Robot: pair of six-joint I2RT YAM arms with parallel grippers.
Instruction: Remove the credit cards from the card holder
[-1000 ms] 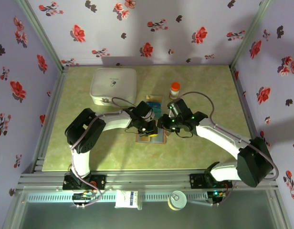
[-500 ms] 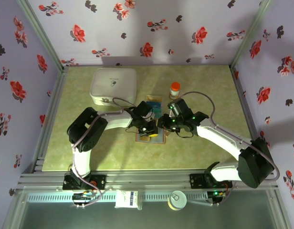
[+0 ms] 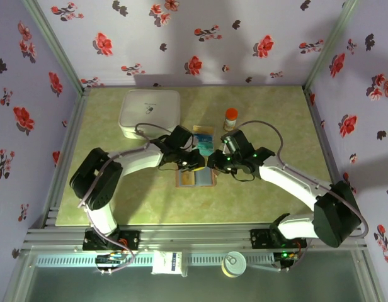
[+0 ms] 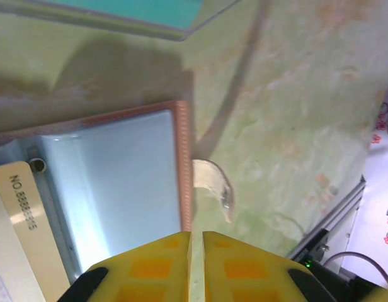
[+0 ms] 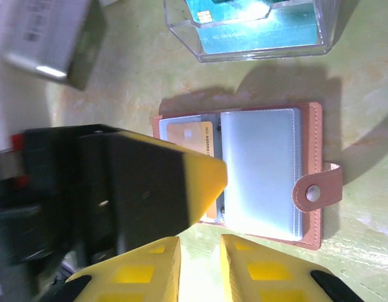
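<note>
You are on the pull-a-card-out step: the wallet [image 5: 260,170] lies open and flat on the counter [image 5: 131,75], an orange card [image 5: 188,133] tucked in its pocket. Your left hand [image 4: 195,238] hangs over the wallet's middle, pinched nearly shut with no card in it that I can see; your right hand [image 5: 200,245] sits just beside the wallet's edge, open a little and empty. Next, I think, nip the card's edge and slide it out.

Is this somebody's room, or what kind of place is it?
Probably a robot test booth, not a home: two robot arms bolted to a metal rail, flowered panels walling in a green table, and a wallet laid open for practice.
</note>
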